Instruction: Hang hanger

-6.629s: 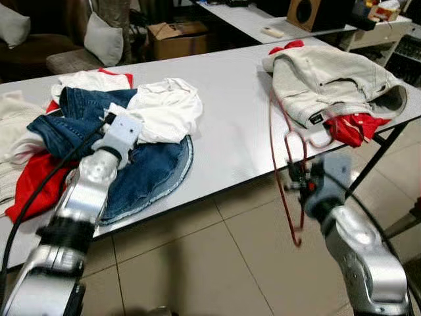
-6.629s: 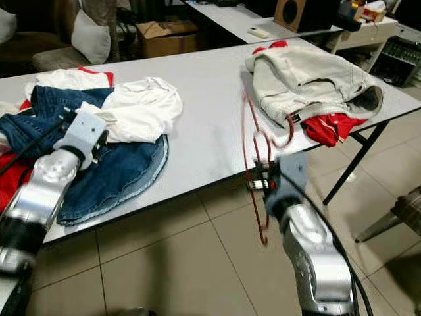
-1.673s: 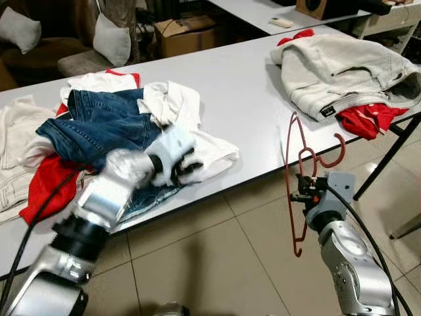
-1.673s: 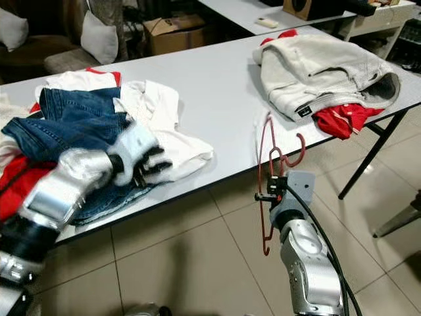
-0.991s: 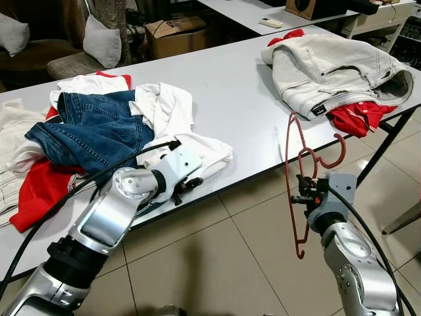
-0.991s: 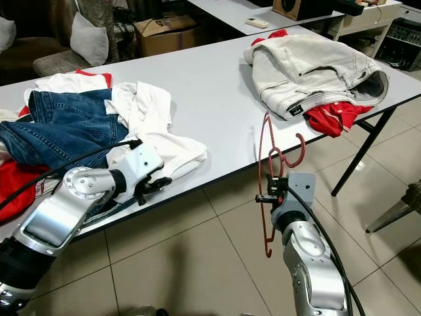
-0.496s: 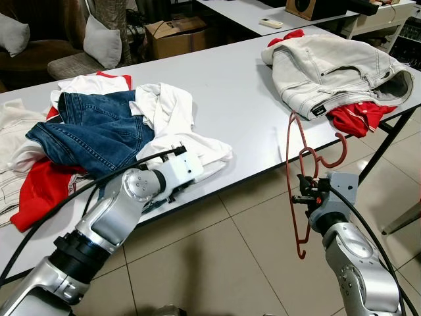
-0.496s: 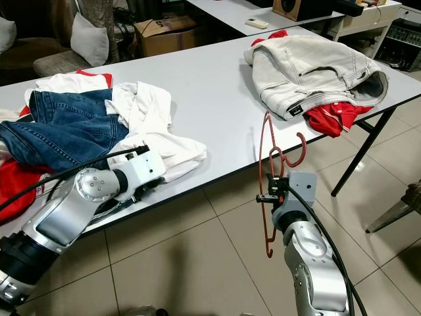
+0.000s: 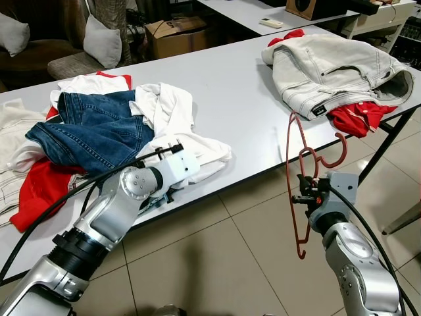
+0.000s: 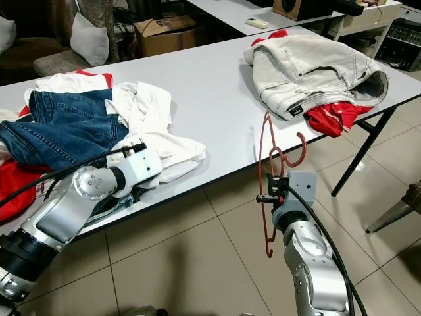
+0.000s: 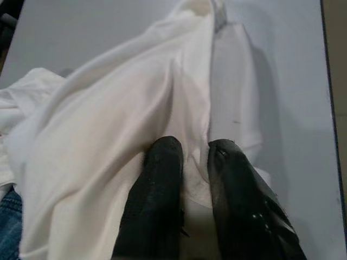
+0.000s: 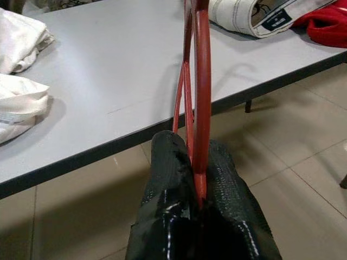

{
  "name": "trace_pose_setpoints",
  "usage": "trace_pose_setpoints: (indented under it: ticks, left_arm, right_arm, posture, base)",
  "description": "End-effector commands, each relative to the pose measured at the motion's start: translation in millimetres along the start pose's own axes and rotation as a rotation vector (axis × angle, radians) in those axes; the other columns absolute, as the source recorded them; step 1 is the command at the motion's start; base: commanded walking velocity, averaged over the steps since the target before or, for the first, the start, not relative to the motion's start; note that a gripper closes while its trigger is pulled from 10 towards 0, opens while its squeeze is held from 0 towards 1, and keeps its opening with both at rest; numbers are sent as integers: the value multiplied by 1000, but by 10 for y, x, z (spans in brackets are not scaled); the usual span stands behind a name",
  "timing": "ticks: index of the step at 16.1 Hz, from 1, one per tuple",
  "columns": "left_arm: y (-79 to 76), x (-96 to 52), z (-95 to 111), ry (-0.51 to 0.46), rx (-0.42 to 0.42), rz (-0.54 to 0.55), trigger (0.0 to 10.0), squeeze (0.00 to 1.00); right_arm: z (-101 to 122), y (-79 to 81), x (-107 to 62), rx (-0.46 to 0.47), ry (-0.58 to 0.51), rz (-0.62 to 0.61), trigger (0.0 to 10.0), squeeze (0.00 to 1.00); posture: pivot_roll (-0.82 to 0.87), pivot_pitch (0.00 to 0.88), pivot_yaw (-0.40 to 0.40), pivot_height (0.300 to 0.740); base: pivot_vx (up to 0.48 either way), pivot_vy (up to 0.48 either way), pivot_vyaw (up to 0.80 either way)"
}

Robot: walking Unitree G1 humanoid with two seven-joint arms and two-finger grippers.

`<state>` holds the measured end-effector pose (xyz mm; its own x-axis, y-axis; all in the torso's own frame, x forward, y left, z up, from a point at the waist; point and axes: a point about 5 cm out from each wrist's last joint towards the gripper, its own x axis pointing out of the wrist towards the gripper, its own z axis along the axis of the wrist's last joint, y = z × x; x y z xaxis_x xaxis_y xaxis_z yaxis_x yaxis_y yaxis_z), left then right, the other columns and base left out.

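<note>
Fingers of the right gripper point(image 9: 304, 197) clamp the red hanger point(image 9: 294, 172); left gripper point(image 11: 191, 179), at nine o'clock, pinches the white shirt point(image 9: 172, 118), likely next lifting it.

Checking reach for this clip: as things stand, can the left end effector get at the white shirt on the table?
Probably yes. The left end effector is already on the white shirt at the table's near edge, fingers nearly together on a fold, nothing in between.

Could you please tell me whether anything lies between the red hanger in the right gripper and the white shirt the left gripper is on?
Nothing visible does. The right gripper holds the red wire hanger beyond the table's near edge; bare grey tabletop separates it from the white cotton shirt under the left gripper.
</note>
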<state>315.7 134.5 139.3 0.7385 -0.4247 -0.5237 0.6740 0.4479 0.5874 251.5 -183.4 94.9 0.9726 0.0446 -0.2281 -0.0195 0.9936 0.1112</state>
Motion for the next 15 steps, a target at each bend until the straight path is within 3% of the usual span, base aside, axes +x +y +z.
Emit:
trace_pose_setpoints:
  ticks: [1, 3, 5, 6, 7, 8, 9, 13, 14, 15]
  left_arm:
    - [91, -14, 22, -17, -15, 36, 0, 0]
    - [115, -15, 10, -16, -19, 45, 0, 0]
    - [189, -41, -13, -45, -77, 63, 0, 0]
    - [306, -91, 44, -129, -167, 75, 0, 0]
    - [346, -112, 72, -166, -203, 76, 0, 0]
    - [435, -186, 171, -270, -236, 62, 0, 0]
    - [495, -254, 233, -331, -231, 47, 0, 0]
    - [664, -391, 293, -403, -256, 74, 0, 0]
    - [677, -429, 312, -427, -242, 62, 0, 0]
    - [684, -444, 314, -434, -237, 57, 0, 0]
  right_arm:
    - [53, 9, -16, 2, -17, 55, 10000, 0]
    - [89, 31, -42, 16, -30, 124, 10000, 0]
    - [211, 114, -171, 6, -62, 377, 10000, 0]
    - [252, 138, -283, -4, -49, 526, 10000, 0]
    - [263, 146, -320, -2, -42, 570, 10000, 0]
    - [272, 156, -390, -12, -18, 658, 10000, 0]
    - [261, 159, -427, -29, 11, 716, 10000, 0]
    - [215, 204, -475, -40, 85, 807, 10000, 0]
    - [194, 227, -489, -41, 112, 832, 4471, 0]
    - [185, 236, -493, -45, 124, 844, 2863, 0]
  posture:
    - [-108, 0, 32, 740]
    - [-106, 0, 35, 740]
    - [-106, 0, 35, 740]
    - [-110, 0, 40, 740]
    - [-110, 0, 40, 740]
    - [-110, 0, 41, 740]
    - [-110, 0, 42, 740]
    - [-104, 0, 37, 740]
    - [-100, 0, 35, 740]
    - [-100, 0, 35, 740]
  base:
    - [0, 0, 0]
    - [0, 0, 0]
    - [0, 0, 0]
    - [0, 0, 0]
    - [0, 0, 0]
    - [0, 0, 0]
    - [0, 0, 0]
    - [0, 0, 0]
    - [0, 0, 0]
    - [0, 0, 0]
